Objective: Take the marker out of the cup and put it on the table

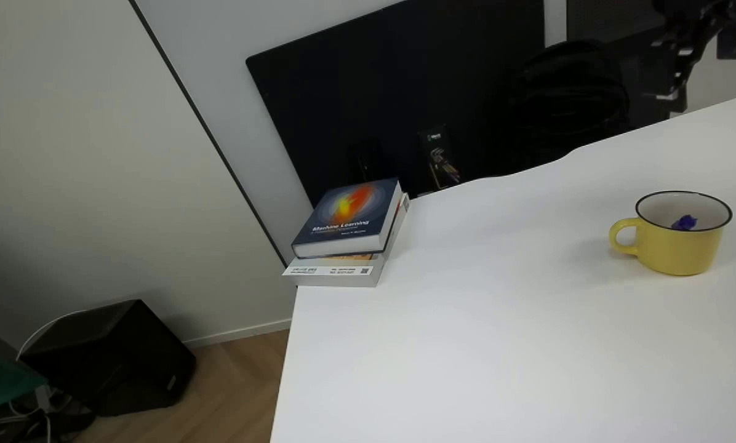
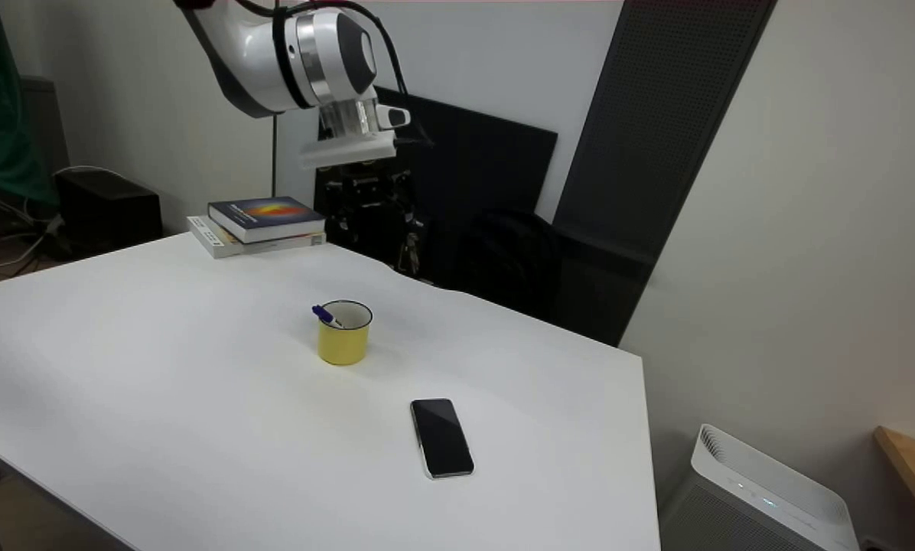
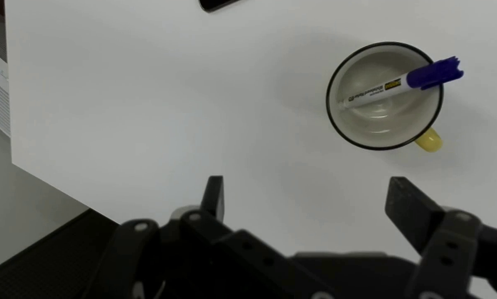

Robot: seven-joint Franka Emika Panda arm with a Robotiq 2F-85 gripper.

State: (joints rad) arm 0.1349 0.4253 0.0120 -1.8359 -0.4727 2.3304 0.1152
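marker [image 3: 400, 85]: leaning in the cup [image 2: 343, 346], blue end past the rim
cup: upright on the table [image 2: 159, 398]
end effector [image 3: 308, 191]: spread, above the table
phone [image 2: 442, 438]: flat
books [image 1: 348, 231]: stacked

"What is the white surface [image 2: 159, 398] carrying?"

"A yellow cup [image 2: 343, 347] is standing upright; a phone [image 2: 442, 439] is lying nearby."

"What else is it carrying?"

"The lower book [image 1: 338, 279] of two is lying flat."

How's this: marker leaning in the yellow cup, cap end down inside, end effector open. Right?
No: the cap end is up, sticking out of the yellow cup, as the wrist view shows. The marker does lean there, and the end effector is open.
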